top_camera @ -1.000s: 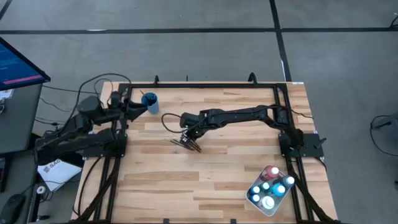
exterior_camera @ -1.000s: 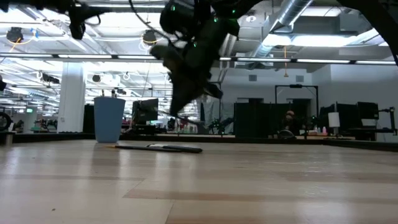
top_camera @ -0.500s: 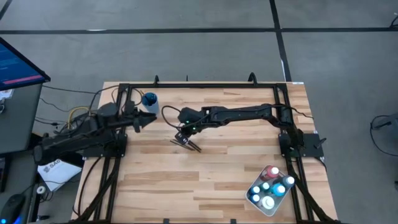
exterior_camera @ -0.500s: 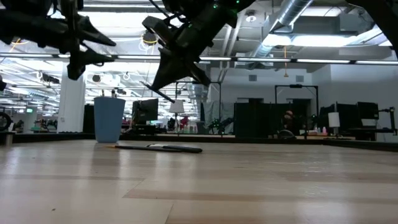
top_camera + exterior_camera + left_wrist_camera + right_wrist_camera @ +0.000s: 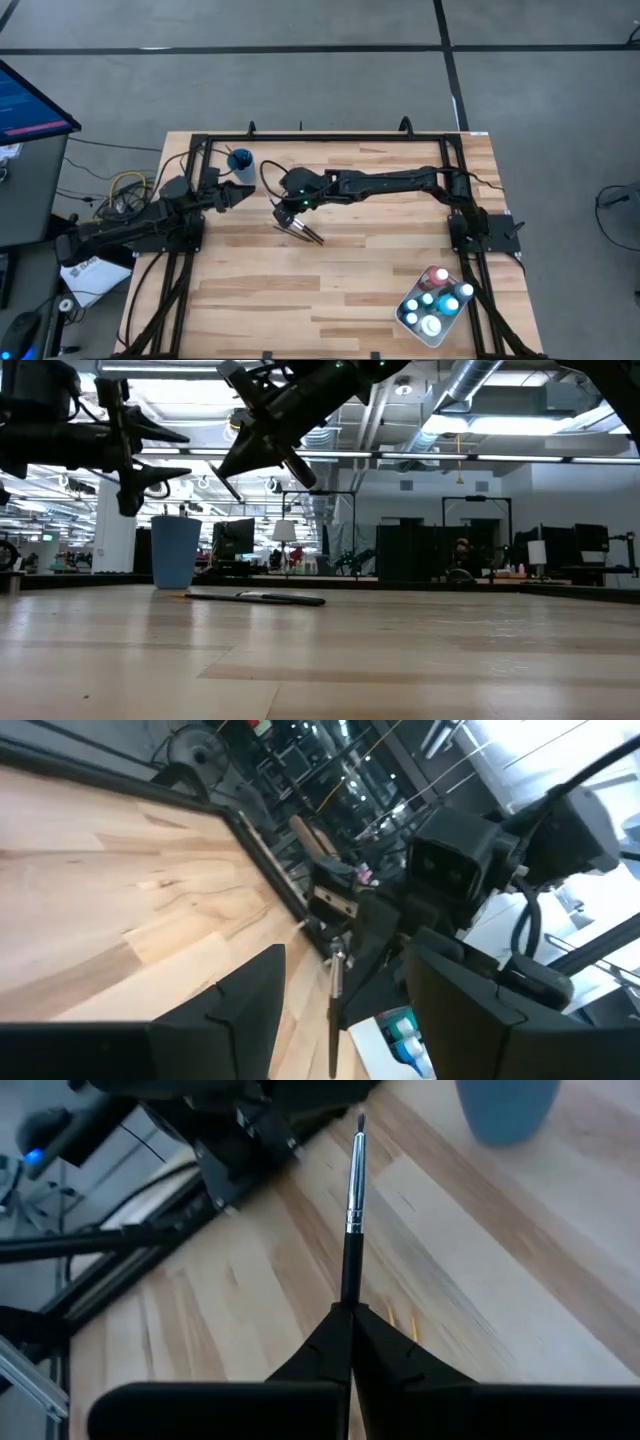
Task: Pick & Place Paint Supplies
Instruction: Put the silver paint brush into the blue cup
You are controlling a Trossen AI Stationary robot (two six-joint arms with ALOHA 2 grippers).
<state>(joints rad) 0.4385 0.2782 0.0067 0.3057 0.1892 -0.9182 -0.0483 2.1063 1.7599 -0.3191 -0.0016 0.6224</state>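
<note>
Lifted leftward toward the blue cup (image 5: 240, 159), a paintbrush (image 5: 353, 1210) was pinched in the right hand (image 5: 285, 207); left hand (image 5: 238, 194) parted; bottles (image 5: 433, 303) filled the tray (image 5: 405, 322).

A blue cup (image 5: 241, 160) stands near the wooden counter's (image 5: 340, 290) far left corner, a white tray (image 5: 409, 322) at its near right.

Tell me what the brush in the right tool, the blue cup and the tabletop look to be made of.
Paintbrush in the right tool: glossy dark handle, likely lacquered wood or plastic, with a shiny silver band that looks like metal. Blue cup: matte, evenly coloured, probably plastic. Table: pale wooden planks with visible grain and seams, smooth, lightly sheened finish.
</note>
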